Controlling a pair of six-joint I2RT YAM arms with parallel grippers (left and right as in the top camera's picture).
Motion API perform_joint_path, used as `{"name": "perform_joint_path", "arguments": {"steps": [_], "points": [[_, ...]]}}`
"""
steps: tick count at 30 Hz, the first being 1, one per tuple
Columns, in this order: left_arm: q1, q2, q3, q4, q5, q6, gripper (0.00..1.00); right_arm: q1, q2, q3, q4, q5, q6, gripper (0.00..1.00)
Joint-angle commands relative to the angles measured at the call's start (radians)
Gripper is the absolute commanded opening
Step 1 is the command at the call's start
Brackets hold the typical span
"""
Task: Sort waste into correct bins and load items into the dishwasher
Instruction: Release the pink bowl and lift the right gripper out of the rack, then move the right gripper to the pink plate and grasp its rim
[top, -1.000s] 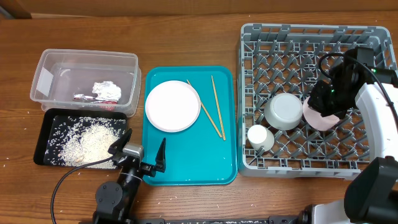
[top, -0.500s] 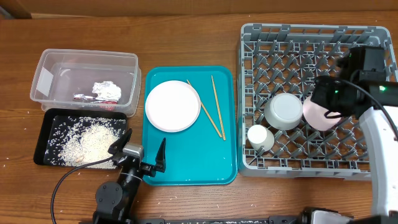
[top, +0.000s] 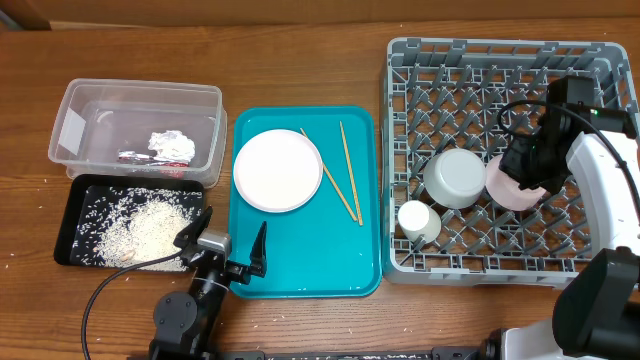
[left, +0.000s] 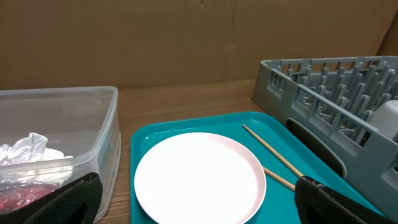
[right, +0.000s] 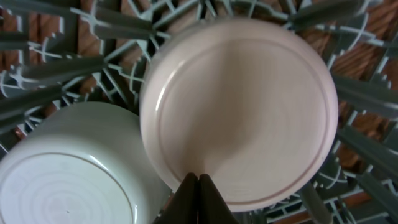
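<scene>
My right gripper is shut and empty, its tips on the upturned base of a pinkish-white bowl in the grey dish rack. A second white bowl, also upturned, lies beside it, with a small cup nearby. My left gripper is open and empty at the teal tray's near edge. The white plate and two chopsticks lie on that tray. The wrapper scrap is in the clear tub. Rice fills the black tray.
The teal tray sits between the two bins and the rack. The rack's upright pegs surround both bowls. A few rice grains lie on the wooden table at the left. A black cable runs by the left arm.
The right arm shifted above the pinkish bowl and came back; the bowl stayed in the rack. The left arm has not moved.
</scene>
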Motion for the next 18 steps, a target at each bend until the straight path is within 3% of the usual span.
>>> {"name": "perform_joint_path", "arguments": {"steps": [1, 11, 13, 18], "points": [[0.01, -0.01, -0.007, 0.001, -0.007, 0.022, 1.0, 0.005, -0.005, 0.006, -0.027, -0.005, 0.001, 0.04], [0.01, -0.01, -0.007, 0.001, -0.007, 0.022, 1.0, 0.058, -0.148, 0.06, -0.021, -0.345, -0.216, 0.05], [0.01, -0.01, -0.007, 0.001, -0.007, 0.022, 1.0, 0.106, -0.196, 0.061, -0.016, -0.389, -0.218, 0.09], [0.01, -0.01, -0.007, 0.001, -0.006, 0.022, 1.0, 0.346, -0.246, 0.06, -0.011, -0.409, -0.218, 0.32]]}}
